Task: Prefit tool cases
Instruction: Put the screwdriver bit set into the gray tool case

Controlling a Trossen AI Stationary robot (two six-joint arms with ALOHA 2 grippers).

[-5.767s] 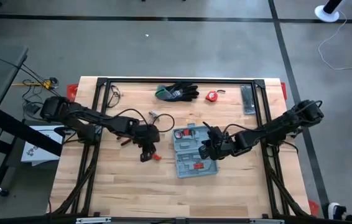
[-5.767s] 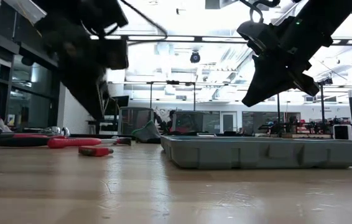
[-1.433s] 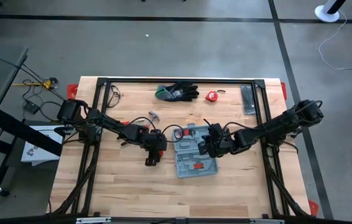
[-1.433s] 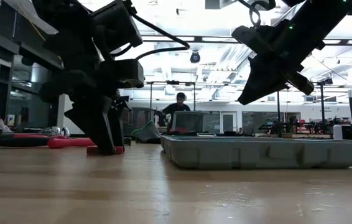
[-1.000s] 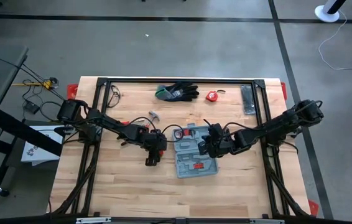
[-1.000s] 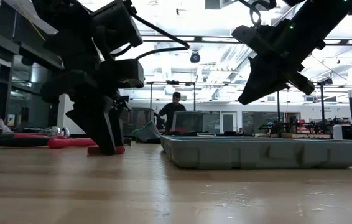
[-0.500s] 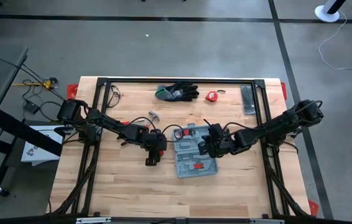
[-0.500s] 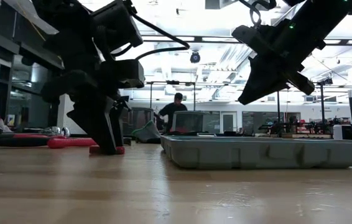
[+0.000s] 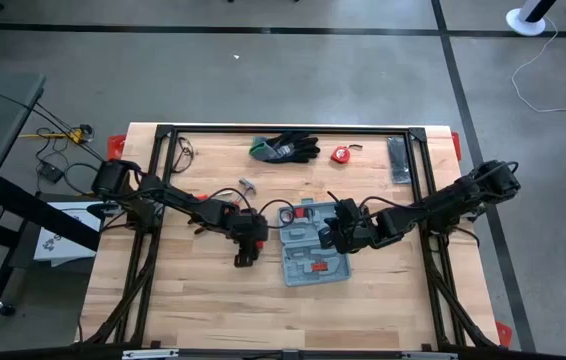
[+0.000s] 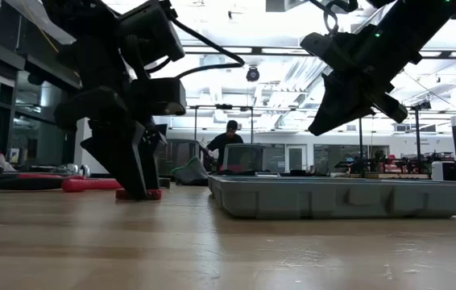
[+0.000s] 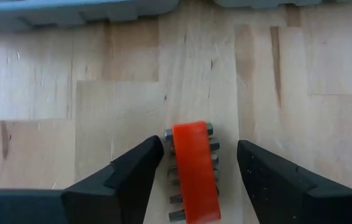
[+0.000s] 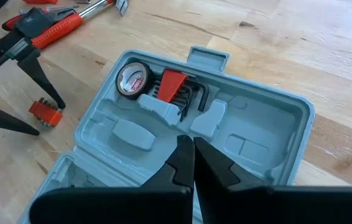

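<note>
Tool case (image 9: 312, 243): open, flat on the tabletop (image 9: 203, 300) near its middle; bare wood lies all round it.
Left hand (image 11: 198, 163): down beside the case's left edge, fingers spread, straddling a red bit holder (image 11: 194, 171) without touching it.
Right hand (image 12: 193, 163): above the case's right half, clear of it, fingertips pressed together, holding nothing.
Right wrist view only: roll of black tape and hex keys (image 12: 180, 89) seated in recesses.
Low view only: a person (image 10: 229, 142) well behind the case.
</note>
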